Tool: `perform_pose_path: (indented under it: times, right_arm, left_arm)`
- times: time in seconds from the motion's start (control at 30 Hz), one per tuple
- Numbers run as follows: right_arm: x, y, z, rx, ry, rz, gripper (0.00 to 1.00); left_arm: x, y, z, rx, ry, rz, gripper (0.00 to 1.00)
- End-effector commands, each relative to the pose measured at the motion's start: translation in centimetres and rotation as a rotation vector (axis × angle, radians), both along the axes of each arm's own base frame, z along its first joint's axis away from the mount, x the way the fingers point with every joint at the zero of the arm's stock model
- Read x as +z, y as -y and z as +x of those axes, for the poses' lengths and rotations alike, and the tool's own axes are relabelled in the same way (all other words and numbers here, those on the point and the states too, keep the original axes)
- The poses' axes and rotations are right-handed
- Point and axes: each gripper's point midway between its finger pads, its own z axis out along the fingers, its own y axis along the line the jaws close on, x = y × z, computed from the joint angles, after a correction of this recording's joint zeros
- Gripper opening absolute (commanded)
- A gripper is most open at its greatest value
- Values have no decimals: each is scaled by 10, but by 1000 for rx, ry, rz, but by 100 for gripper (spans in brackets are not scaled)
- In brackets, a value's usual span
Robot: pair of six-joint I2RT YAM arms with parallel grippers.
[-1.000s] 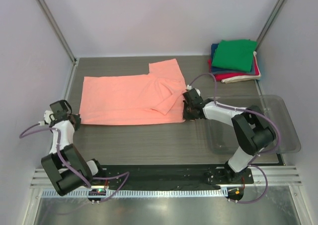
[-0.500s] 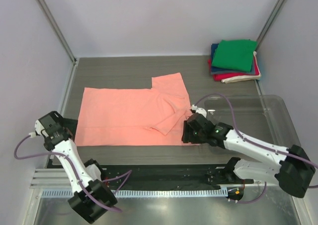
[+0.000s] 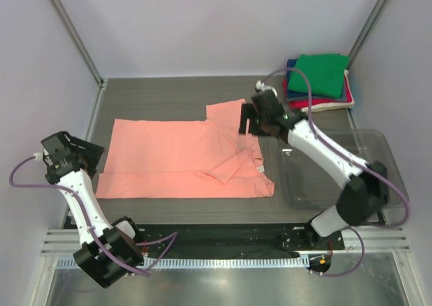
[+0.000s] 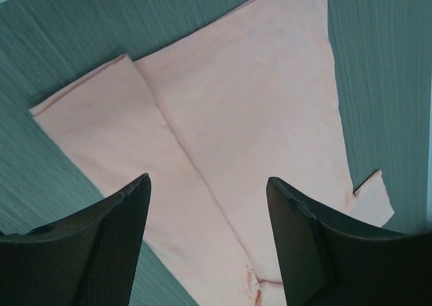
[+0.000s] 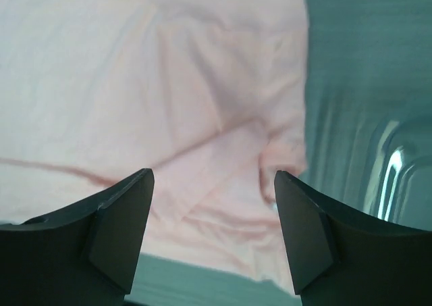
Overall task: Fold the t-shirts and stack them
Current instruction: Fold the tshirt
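Salmon-pink t-shirt [image 3: 169, 159] lies partly folded, long axis 9-to-3 o'clock. The folded stack [image 3: 318, 82] sits well apart at its 2 o'clock. Right gripper [image 3: 251, 122], jaws spread and empty, hovers over the shirt's 1 o'clock sleeve, the farther arm; left gripper [image 3: 89, 156], likewise spread and empty, at the 9 o'clock hem.

Robotics lab test cell: a grey wood-grain worktop [image 3: 169, 96] boxed in by plain pale walls [image 3: 223, 22] and metal corner posts [image 3: 71, 32]. Two white-and-black robot arms, a left arm [image 3: 81, 205] and a right arm [image 3: 320, 150], trailing purple cables [image 3: 11, 177], are bolted to an aluminium rail [image 3: 223, 259] at its near edge.
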Motion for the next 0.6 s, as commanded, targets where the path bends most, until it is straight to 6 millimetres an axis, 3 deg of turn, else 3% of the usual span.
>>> perform_pose_path:
  times: [0.0, 0.07, 0.1, 0.13, 0.17, 0.2, 0.27, 0.3, 0.33, 0.37, 0.4, 0.43, 0.47, 0.57]
  right_arm:
    - [9, -2, 93, 55, 59, -49, 78]
    - [7, -7, 129, 66, 68, -50, 77]
    - [29, -15, 159, 66, 127, -30, 77]
    - [-4, -20, 177, 80, 64, -48, 77]
    - [-13, -12, 196, 61, 54, -45, 76]
    - [-17, -17, 222, 49, 69, -37, 75]
    - [-30, -12, 248, 38, 78, -41, 74]
    - [-14, -13, 267, 28, 133, -29, 74]
    - [-42, -13, 277, 20, 102, -42, 74]
    - [-45, -10, 286, 16, 109, -36, 74]
    - [-37, -12, 298, 15, 147, -24, 73]
    - [-41, -12, 304, 13, 151, -21, 73]
    - [-58, -11, 309, 18, 135, -26, 72]
    - [-68, -11, 320, 14, 153, -23, 72]
  left_arm:
    - [25, 5, 28, -149, 66, 92, 70]
    - [25, 7, 35, -179, 70, 118, 70]
    - [24, 10, 38, -199, 68, 130, 70]
    - [21, 9, 38, -206, 48, 150, 70]
    - [20, 9, 40, -211, 42, 165, 70]
    - [19, 13, 42, -229, 37, 169, 70]
    - [18, 21, 48, -268, 47, 173, 70]
    - [16, 23, 49, -280, 47, 175, 70]
    - [15, 26, 51, -295, 47, 178, 70]
    - [14, 31, 53, -321, 46, 187, 70]
    - [11, 32, 53, -325, 37, 188, 70]
    - [9, 34, 54, -334, 34, 196, 70]
    - [9, 36, 54, -344, 35, 207, 70]
    - [3, 38, 55, -353, 39, 205, 70]
